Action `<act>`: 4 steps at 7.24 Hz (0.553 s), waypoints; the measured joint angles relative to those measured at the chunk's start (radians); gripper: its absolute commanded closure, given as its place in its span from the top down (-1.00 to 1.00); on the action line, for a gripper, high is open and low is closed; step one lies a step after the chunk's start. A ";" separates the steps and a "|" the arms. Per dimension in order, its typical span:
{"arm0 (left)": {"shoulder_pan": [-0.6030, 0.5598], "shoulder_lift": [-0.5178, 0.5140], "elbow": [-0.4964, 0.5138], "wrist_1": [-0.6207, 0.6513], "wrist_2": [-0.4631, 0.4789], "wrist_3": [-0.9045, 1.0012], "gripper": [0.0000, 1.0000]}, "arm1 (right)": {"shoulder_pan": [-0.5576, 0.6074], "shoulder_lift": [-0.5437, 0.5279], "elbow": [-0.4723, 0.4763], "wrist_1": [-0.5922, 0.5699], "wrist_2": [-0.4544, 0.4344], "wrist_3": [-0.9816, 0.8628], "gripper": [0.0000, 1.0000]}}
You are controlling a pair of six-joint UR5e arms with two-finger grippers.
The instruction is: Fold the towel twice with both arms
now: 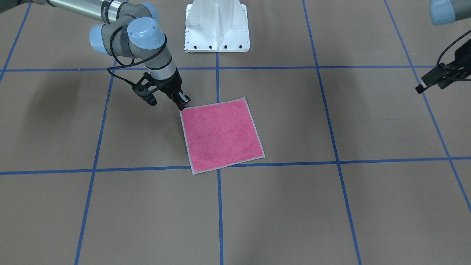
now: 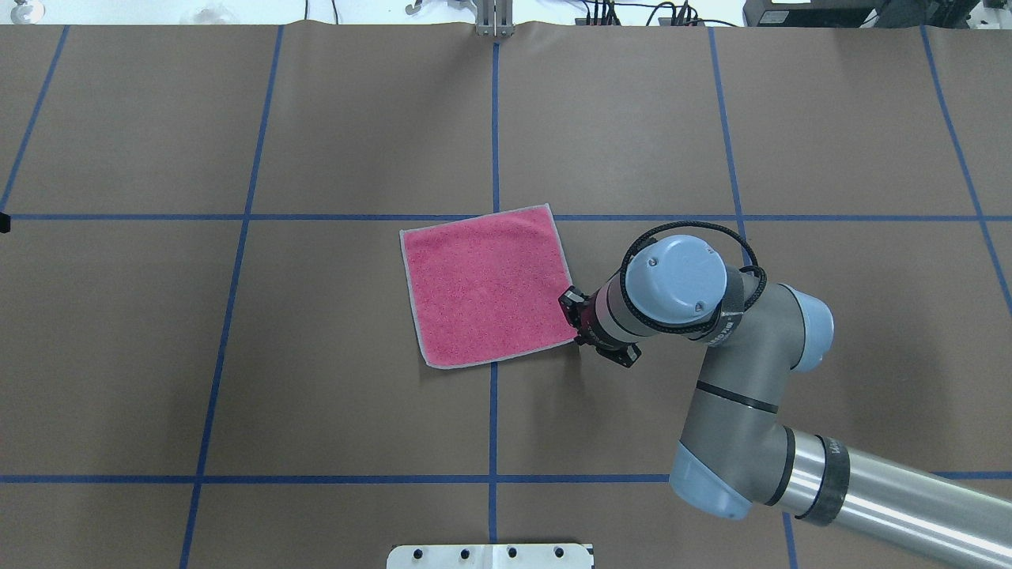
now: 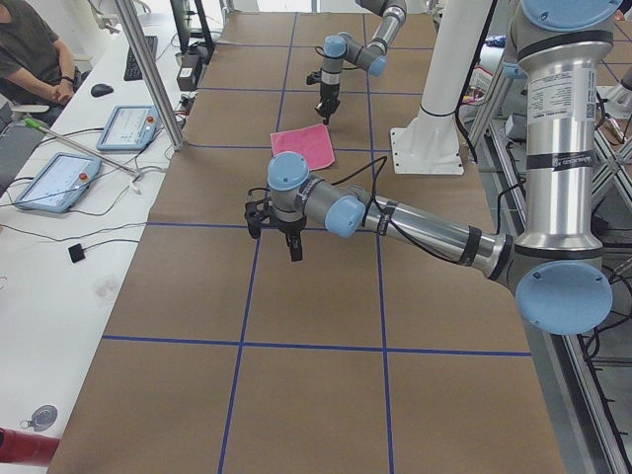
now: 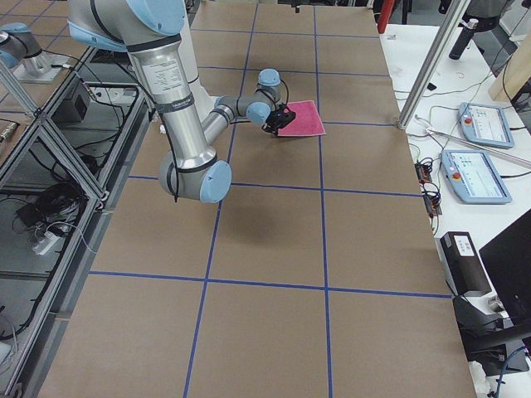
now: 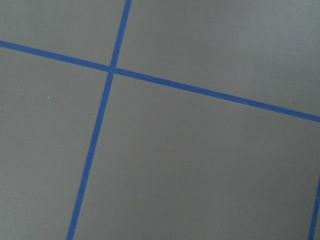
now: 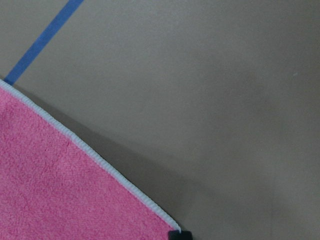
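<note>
The small square pink terry towel point(image 2: 486, 288) lies flat, pink face up, near the middle of the brown paper-covered tabletop point(image 2: 316, 379), straddling the centre one of the blue tape lines point(image 2: 494, 411). The right arm's black two-finger pincer point(image 1: 183, 103) is down at the towel's near right corner, its tips at the light grey stitched border point(image 6: 100, 162). They are shut, but whether they are pinching cloth I cannot tell. The left arm's black pincer point(image 1: 428, 82) hangs well apart, far off to the left over bare paper, and it is wide open.

The step in hand looks like securing the first corner, and nothing is folded yet. To do it well, the right pincer should take the border itself, one finger sliding under the hem, rather than a bunch of pile. The left pincer needs to come to the near left corner, so that both corners rise together, travel level to the far edge and land border on border.
</note>
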 measured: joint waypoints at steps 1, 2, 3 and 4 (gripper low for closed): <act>0.050 -0.023 0.002 -0.080 0.001 -0.163 1.00 | -0.015 -0.008 0.017 -0.002 -0.006 0.005 -1.00; 0.105 -0.059 0.001 -0.139 0.004 -0.337 1.00 | -0.031 -0.009 0.033 -0.013 -0.018 0.011 -1.00; 0.181 -0.107 -0.002 -0.189 0.041 -0.495 1.00 | -0.045 -0.007 0.049 -0.033 -0.027 0.017 -1.00; 0.277 -0.158 -0.014 -0.225 0.131 -0.662 1.00 | -0.053 -0.007 0.063 -0.048 -0.031 0.019 -1.00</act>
